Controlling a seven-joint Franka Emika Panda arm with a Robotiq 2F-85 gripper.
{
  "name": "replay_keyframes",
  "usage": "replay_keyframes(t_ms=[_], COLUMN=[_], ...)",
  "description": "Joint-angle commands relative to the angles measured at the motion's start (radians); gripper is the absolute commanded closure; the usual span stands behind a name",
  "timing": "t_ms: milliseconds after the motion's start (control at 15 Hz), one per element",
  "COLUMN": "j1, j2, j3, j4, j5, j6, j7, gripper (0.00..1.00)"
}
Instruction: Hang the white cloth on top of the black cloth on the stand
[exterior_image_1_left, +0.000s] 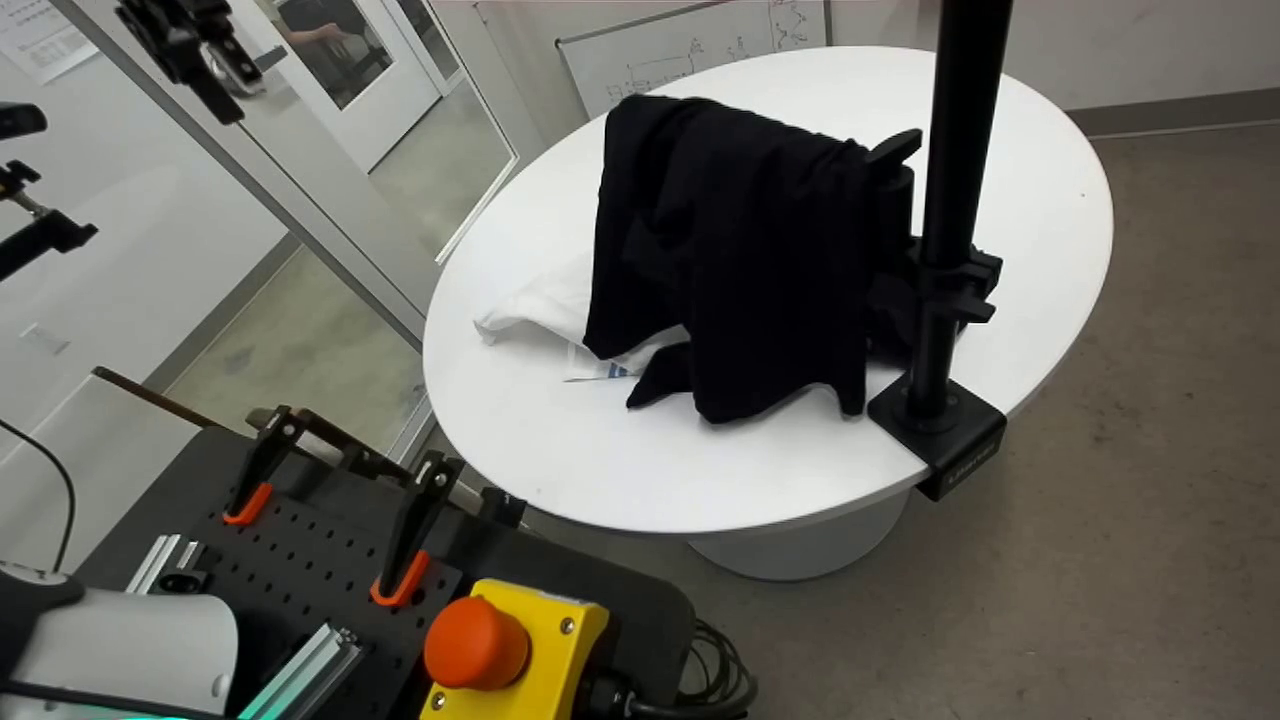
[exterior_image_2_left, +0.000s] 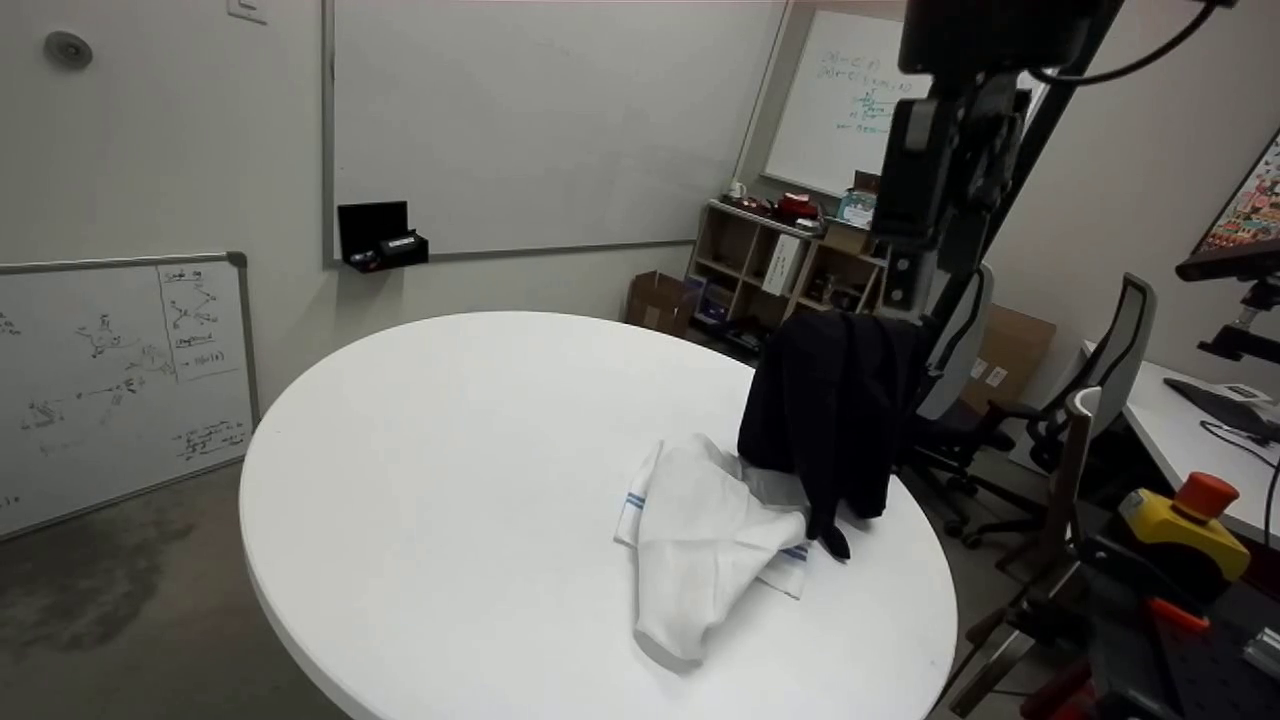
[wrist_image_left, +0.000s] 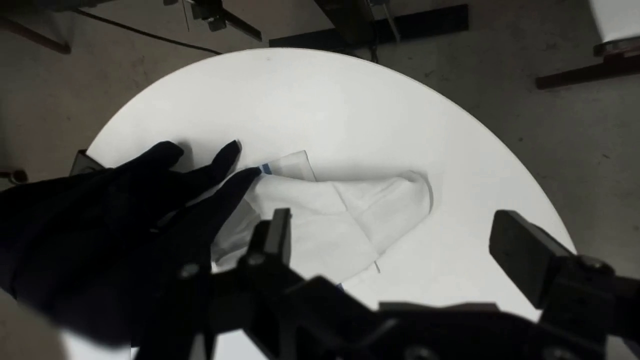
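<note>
From here I can't read the low whiteboard (exterior_image_2_left: 115, 400). The white cloth (exterior_image_2_left: 700, 545) lies rumpled on the tabletop (exterior_image_2_left: 450, 500), beside the black cloth (exterior_image_2_left: 830, 410) draped on the stand (exterior_image_1_left: 953, 190). The tool (wrist_image_left: 392, 222) holds its jaws wide apart. A shelf (exterior_image_2_left: 728, 240) holds a white box (exterior_image_2_left: 783, 265).

White dish towel (exterior_image_2_left: 700, 540), blue stripes near ends, lies crumpled, loosely folded on worktop (exterior_image_2_left: 450, 500); partly hidden behind black cloth (exterior_image_1_left: 760, 250) in an exterior view. Black cloth draped in folds over black stand (exterior_image_1_left: 948, 220), lower edge uneven, corners pointed. Stand upright at worktop edge.
</note>
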Motion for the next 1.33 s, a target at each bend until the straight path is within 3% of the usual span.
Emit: replay_keyframes(t_ms=[0,400,933,1267], j1=[0.016,0.053,0.125,0.130], j2=[0.119,0.246,0.405,0.414], j3=[-0.039,-0.102,-0.186,-0.202], j4=[0.044,0.074,0.111,0.107], j5=[-0.070,-0.165,-0.373,-0.331], j6=[0.035,0.057,0.137,0.130], j7=[0.125,0.262,0.498,0.485], gripper=[0.00,0.00,0.00,0.00])
